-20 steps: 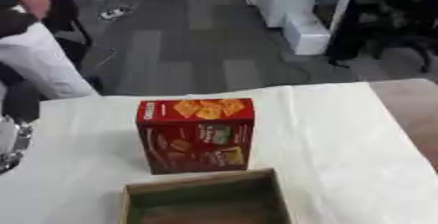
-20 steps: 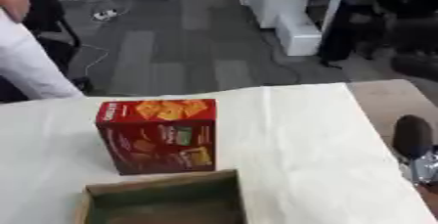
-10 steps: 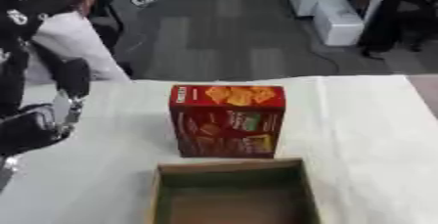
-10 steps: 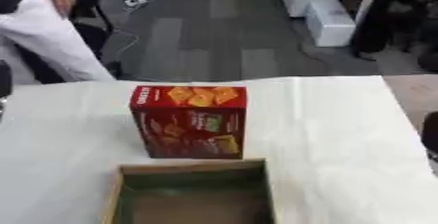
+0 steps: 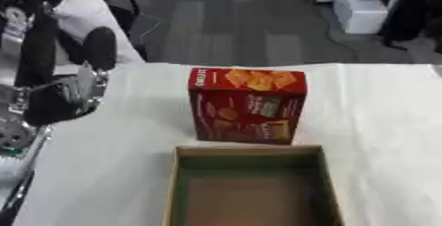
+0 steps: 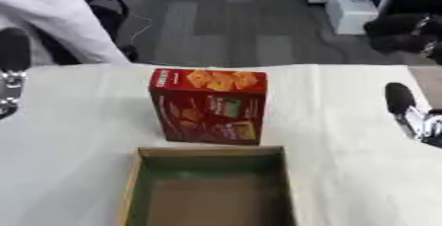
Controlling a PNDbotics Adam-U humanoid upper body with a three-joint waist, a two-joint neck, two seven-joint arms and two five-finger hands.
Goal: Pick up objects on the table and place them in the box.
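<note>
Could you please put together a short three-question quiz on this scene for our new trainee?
1. True or false: the red cracker box lies flat inside the open box.
2. Which hand shows at the right edge of the right eye view? A) the left hand B) the right hand
3. Fill in: the red cracker box stands on the white ____, just beyond the open box.

Key:
1. False: it stands upright on the table, outside the open box, which holds nothing.
2. B.
3. Tablecloth.
</note>
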